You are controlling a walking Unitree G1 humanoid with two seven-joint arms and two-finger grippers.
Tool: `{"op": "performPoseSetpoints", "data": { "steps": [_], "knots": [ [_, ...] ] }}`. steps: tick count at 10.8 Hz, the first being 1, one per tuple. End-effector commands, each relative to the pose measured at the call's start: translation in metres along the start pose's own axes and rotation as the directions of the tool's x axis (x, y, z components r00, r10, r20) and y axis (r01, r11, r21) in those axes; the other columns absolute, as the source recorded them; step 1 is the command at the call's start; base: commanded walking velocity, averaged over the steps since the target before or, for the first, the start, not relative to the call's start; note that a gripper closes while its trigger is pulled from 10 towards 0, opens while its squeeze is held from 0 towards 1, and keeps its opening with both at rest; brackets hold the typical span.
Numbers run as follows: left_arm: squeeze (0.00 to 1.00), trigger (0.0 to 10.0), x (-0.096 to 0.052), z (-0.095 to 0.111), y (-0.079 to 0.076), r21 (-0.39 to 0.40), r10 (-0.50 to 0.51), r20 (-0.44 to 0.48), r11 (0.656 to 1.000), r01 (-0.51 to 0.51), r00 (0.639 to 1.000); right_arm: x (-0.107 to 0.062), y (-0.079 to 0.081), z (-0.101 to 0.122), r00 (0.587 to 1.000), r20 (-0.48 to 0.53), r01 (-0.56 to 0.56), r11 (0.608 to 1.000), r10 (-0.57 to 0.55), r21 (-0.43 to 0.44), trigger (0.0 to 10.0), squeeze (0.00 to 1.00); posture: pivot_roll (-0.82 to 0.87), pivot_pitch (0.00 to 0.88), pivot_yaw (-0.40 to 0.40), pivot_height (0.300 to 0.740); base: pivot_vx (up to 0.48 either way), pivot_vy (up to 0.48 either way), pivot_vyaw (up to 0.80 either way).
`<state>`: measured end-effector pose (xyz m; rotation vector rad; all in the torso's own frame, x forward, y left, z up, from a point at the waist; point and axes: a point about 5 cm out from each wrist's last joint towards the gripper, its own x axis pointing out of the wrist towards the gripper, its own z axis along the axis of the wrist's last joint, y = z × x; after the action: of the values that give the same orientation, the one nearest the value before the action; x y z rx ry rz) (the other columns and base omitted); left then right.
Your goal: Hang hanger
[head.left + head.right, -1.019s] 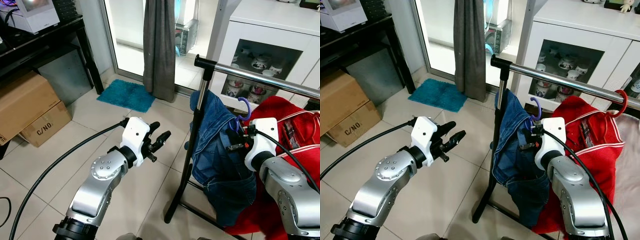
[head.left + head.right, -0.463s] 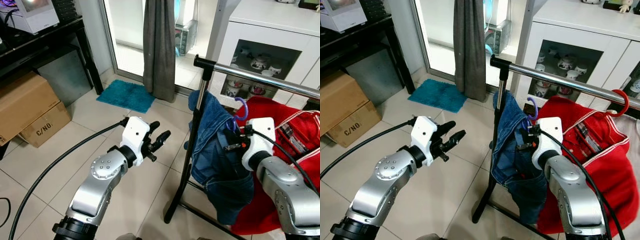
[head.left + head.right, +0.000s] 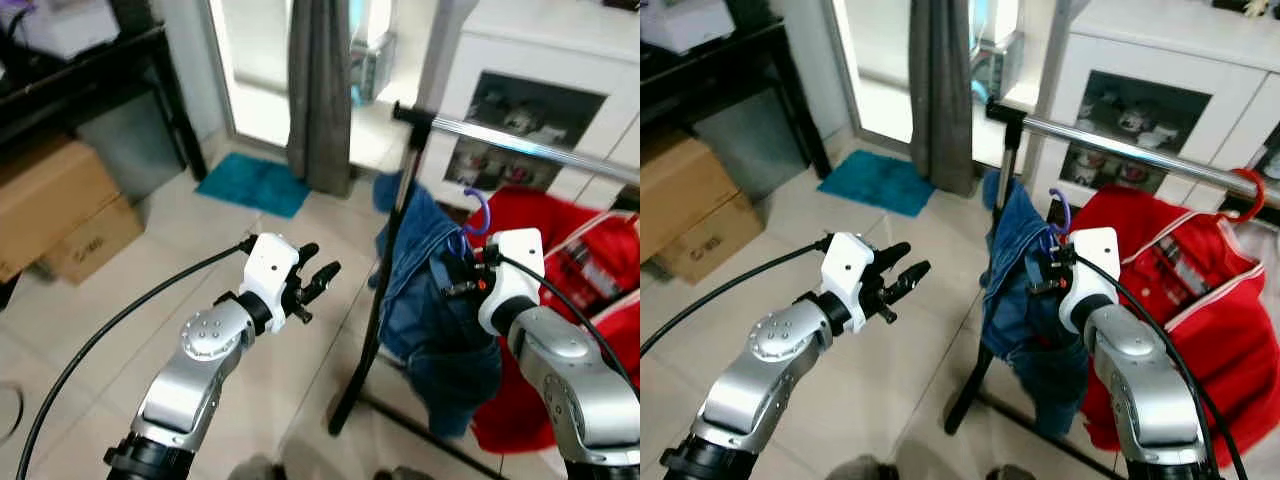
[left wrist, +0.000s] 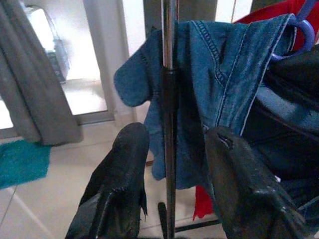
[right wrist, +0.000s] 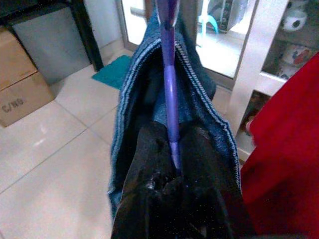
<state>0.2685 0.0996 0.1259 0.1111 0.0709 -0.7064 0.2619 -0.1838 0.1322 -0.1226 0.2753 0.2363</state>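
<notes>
Your right tool (image 3: 1052,272) pinches the neck of the purple hanger (image 5: 168,94), whose hook (image 3: 482,211) rides just below the steel rail (image 3: 1120,153), not yet over it. The denim garment (image 3: 435,300) draped on it is soft and likely weighty, so expect it to swing and drag the stiff, probably slick plastic down; keeping hold right under the hook looks soundest. Your left tool (image 3: 318,283) hovers with fingers (image 4: 122,194) spread, near the rack's upright post (image 4: 169,99) but apart from it. Beside the denim hangs a red garment (image 3: 1180,300) on a red hook (image 3: 1247,197), crowding the rail. Behind stand a white cabinet (image 3: 1160,60) and grey curtain (image 3: 320,90); cardboard boxes (image 3: 60,215) sit well apart.
</notes>
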Motion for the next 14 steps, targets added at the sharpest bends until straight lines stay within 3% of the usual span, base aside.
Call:
{"op": "performPoseSetpoints", "data": {
  "steps": [1,7,10,11,12,14],
  "knots": [
    [0.0,10.0,-0.002,-0.001,0.002,0.012,0.006,-0.011,1.0,-0.006,1.0,0.001,0.0,0.004,1.0,0.024,0.002,1.0,-0.001,-0.01,0.0,0.0,0.0,0.0,0.017,0.74,-0.262,0.0,0.0],
    [0.0,10.0,-0.001,0.0,0.002,0.017,0.009,-0.013,1.0,-0.009,1.0,0.004,0.001,0.006,1.0,0.029,-0.002,1.0,0.002,-0.015,0.0,0.0,0.01,0.001,0.006,0.74,-0.261,0.0,0.0],
    [0.0,10.0,0.0,-0.001,0.007,-0.015,0.048,-0.025,0.999,-0.049,0.999,0.012,0.01,0.013,0.998,0.048,-0.039,0.999,0.04,-0.015,0.0,0.0,0.01,0.008,-0.002,0.74,0.0,0.0,0.0],
    [0.2,10.0,0.0,-0.001,0.008,-0.032,0.037,-0.018,0.999,-0.038,0.999,0.014,0.013,0.015,0.997,0.054,-0.054,0.998,0.055,-0.015,0.0,0.0,0.02,0.012,-0.007,0.74,0.0,0.0,0.0],
    [1.0,10.0,0.0,0.002,0.007,-0.052,0.023,0.005,0.998,-0.023,1.0,0.016,0.016,0.017,0.996,0.06,-0.069,0.997,0.07,-0.015,0.0,0.0,0.02,0.015,-0.012,0.74,0.0,0.0,0.0],
    [1.0,10.0,0.007,0.008,0.003,-0.011,-0.022,0.028,1.0,0.023,0.999,0.02,0.024,0.02,0.993,0.065,-0.096,0.995,0.097,-0.013,0.0,0.0,0.03,0.019,-0.018,0.74,0.0,0.0,0.0]
  ]
}}
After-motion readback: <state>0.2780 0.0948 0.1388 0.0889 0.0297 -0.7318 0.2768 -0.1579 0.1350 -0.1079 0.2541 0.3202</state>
